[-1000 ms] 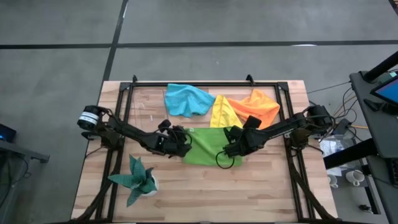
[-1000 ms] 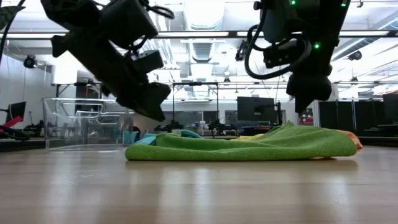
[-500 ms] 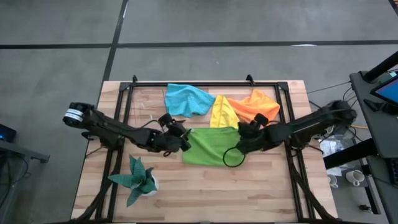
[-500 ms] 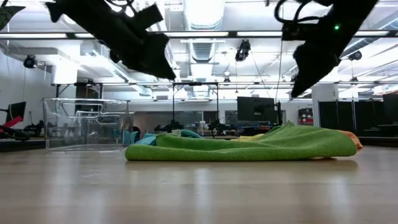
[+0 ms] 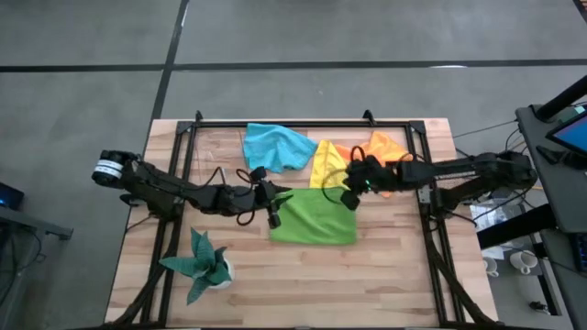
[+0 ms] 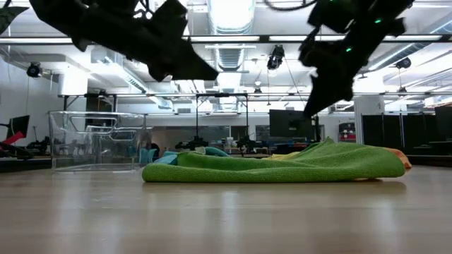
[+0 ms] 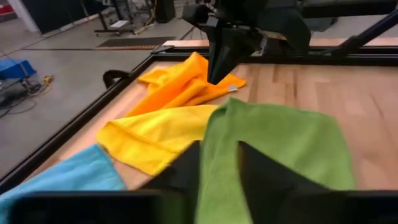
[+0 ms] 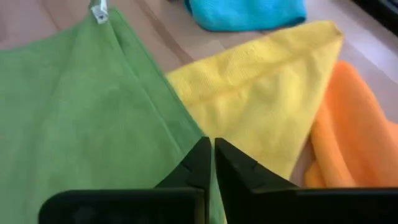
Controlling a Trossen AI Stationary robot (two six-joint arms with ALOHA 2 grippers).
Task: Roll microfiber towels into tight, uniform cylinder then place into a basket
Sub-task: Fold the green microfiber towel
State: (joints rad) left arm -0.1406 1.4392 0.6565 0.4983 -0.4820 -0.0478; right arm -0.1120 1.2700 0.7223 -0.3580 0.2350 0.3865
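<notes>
The lime green towel [image 5: 312, 217] [image 6: 282, 166] lies spread flat on the table. Beyond it lie the yellow towel [image 5: 328, 165], the orange towel [image 5: 383, 151] and the blue towel [image 5: 275, 147], the yellow one tucked partly under the green. My left gripper [image 5: 278, 197] [image 6: 210, 72] hovers over the green towel's far left corner [image 8: 99, 15], nearly level, with a narrow gap and nothing in it. My right gripper [image 5: 353, 191] [image 8: 210, 155] is shut, slanting down above the border between the green and yellow towels. The clear basket [image 6: 95, 141] stands at the far left.
A black metal frame [image 5: 303, 122] runs around the table's far and side edges. A teal spiky plant in a white pot [image 5: 204, 266] stands near the front left. Bare wood lies in front of the green towel.
The green towel stays flat where it was. My left gripper has gone up and tipped from slanting down to nearly level. My right gripper has moved toward the towel's far edge.
</notes>
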